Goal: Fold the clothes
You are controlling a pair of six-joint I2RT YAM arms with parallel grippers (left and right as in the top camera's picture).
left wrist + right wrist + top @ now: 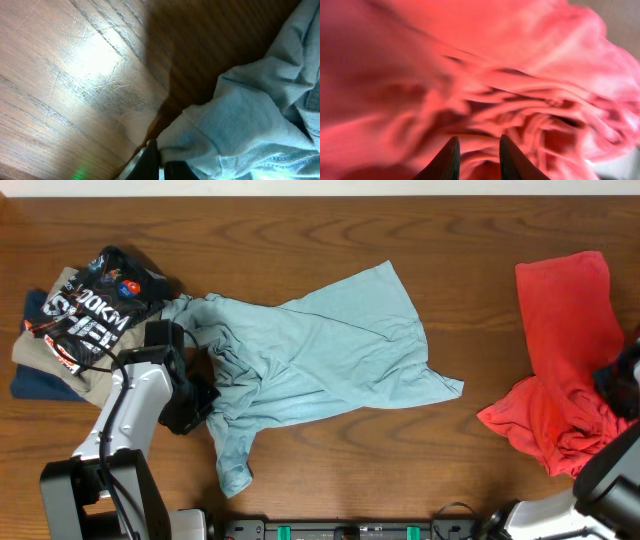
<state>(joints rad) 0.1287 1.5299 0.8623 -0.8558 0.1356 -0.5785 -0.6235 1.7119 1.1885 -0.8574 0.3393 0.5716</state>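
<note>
Pale blue-grey T-shirt (330, 350) lies crumpled on the wooden table (480, 240) in the overhead view. A coral-red garment (560, 350) lies well to its right and a printed dark clothes pile (85, 320) just to its left.

Left wrist view: the left gripper (159, 162) is clenched on the T-shirt's edge.

Right wrist view: the right gripper (478, 150) stands slightly parted over red folds.

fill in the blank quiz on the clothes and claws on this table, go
1. The garment under the right claw is coloured ____.
2. The left claw is shut on an edge of the pale blue ____.
3. The stack of folded clothes lies at the far ____ corner of the table.
Missing words: red; T-shirt; left.
</note>
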